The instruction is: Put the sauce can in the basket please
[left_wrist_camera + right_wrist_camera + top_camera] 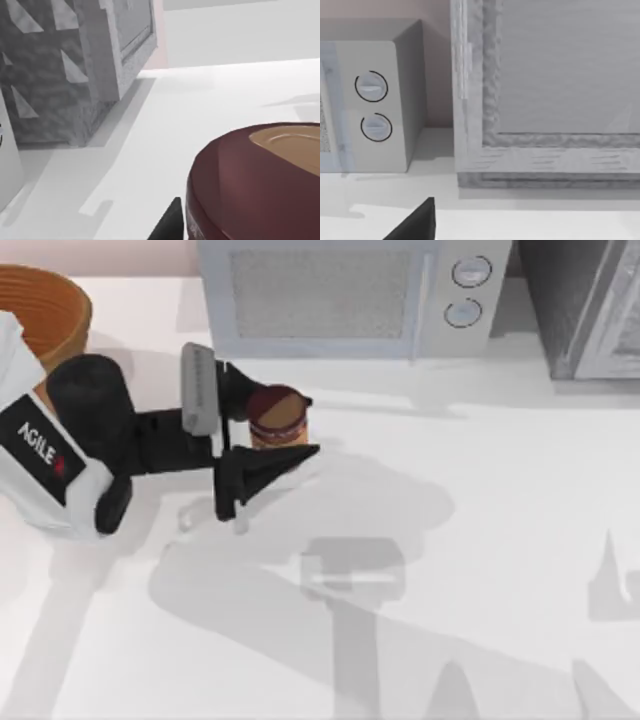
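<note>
Left pincer (pixel 280 430): you've got the left arm's black two-finger pincer at the desk's left-centre, one finger each side of the sauce can, closed up against its sides — looks clamped on it.
Sauce can (pixel 278 418): small upright cylinder w/ dark maroon-brown top and orange/cream label, sitting between those fingers, just in front of the microwave. In your left wrist view the maroon top (pixel 255 180) sits very close, w/ a black fingertip (pixel 169 222) just beside it.
Desk (pixel 480 540): plain white top; you see grey arm shadows across its middle and right.
Right pincer: you get just a black finger tip (pixel 417 222) low in the right wrist view, facing the microwave and cabinet; can't tell if its fingers are apart or together.
Basket (pixel 45 300): large round woven tan-brown wicker basket w/ ribbed orange-brown inside, at the far left corner, partly behind the left arm, well apart from the can.
Microwave (pixel 340 295): light grey box w/ two round knobs at the far edge, centre.
Cabinet (pixel 590 305): grey textured unit w/ framed door, far right, beside the microwave.
</note>
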Controlling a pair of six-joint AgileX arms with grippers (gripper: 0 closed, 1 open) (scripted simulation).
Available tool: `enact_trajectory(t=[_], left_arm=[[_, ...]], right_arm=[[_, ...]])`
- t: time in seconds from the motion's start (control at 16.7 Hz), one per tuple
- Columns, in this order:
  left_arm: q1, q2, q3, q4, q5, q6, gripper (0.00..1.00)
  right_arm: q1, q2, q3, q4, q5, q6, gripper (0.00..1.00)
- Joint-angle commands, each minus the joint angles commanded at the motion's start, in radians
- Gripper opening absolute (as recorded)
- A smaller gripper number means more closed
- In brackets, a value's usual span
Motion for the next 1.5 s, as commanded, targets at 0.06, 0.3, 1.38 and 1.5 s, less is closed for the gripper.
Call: enact_trajectory(t=[0.06, 0.3, 1.38, 1.5], left_arm=[[0.028, -0.039, 0.023, -0.057, 0.021, 0.013, 0.0], [0.18, -0.183, 0.121, -0.297, 0.1, 0.051, 0.0], [0.783, -0.31, 0.356, -0.764, 0.13, -0.018, 0.0], [0.769, -0.3, 0.36, -0.753, 0.114, -0.022, 0.0]], right_arm=[[0.0, 0.0, 0.0, 0.0, 0.0, 0.0, 1.0], [0.0, 0.0, 0.0, 0.0, 0.0, 0.0, 1.0], [0.0, 0.0, 0.0, 0.0, 0.0, 0.0, 1.0], [0.0, 0.0, 0.0, 0.0, 0.0, 0.0, 1.0]])
